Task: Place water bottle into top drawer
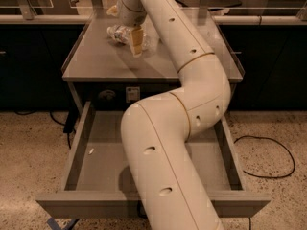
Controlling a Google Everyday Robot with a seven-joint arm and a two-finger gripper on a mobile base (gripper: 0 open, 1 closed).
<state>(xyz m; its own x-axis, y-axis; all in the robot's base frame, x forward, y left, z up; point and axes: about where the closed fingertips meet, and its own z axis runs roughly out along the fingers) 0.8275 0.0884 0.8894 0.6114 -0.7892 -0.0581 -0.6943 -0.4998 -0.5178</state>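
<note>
**On the far worktop, going for the grab**

Up at the far end of the worktop [96,61], hand [135,41] open just above the water bottle [117,32]. Not clamped on it yet. Looks like the grab step, with no carrying yet. Next: hold tight, lift, bring it near, then lower it into the top drawer [72,206], wide open below. Lying on its side, long way going left to right. Can't tell which end has the cap.

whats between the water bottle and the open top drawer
In the camera view, bare tabletop and the table's front separate the water bottle from the top drawer; the gripper is at the bottle.
</note>
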